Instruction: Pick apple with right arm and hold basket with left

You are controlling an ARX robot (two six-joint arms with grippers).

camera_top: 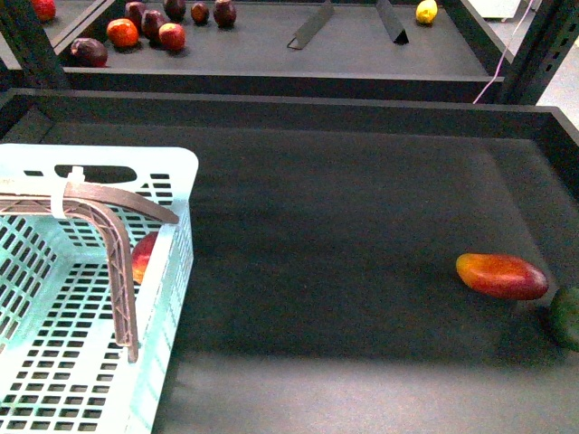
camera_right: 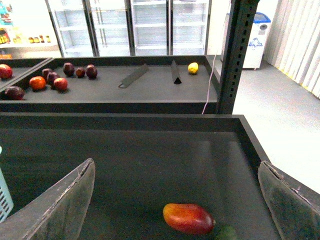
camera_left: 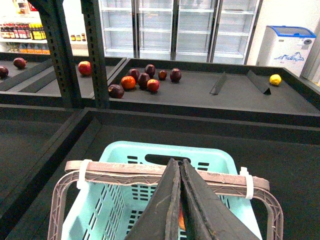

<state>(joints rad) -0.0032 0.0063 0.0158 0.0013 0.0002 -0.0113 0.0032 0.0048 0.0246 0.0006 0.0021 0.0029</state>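
Observation:
The turquoise basket (camera_top: 136, 158) stands at the near left of the dark shelf, its brown-grey handle (camera_top: 109, 212) swung up, with a white zip tie (camera_top: 65, 194) on it. A red, yellow-tinged apple (camera_top: 143, 258) shows inside the basket against its right wall. In the left wrist view my left gripper (camera_left: 179, 162) is shut, its tips over the handle (camera_left: 125, 170) and the basket (camera_left: 165, 147), and a sliver of the apple (camera_left: 181, 220) shows under the fingers. My right gripper (camera_right: 176, 164) is open and empty, above the shelf's right side. Neither gripper appears in the front view.
An elongated red-orange mango (camera_top: 502, 276) (camera_right: 189, 218) lies at the right with a dark green fruit (camera_top: 568, 316) beside it. The raised back shelf holds several dark red fruits (camera_top: 149, 27) and a lemon (camera_top: 426, 11). Metal posts (camera_right: 235, 55) rise at the shelf corners.

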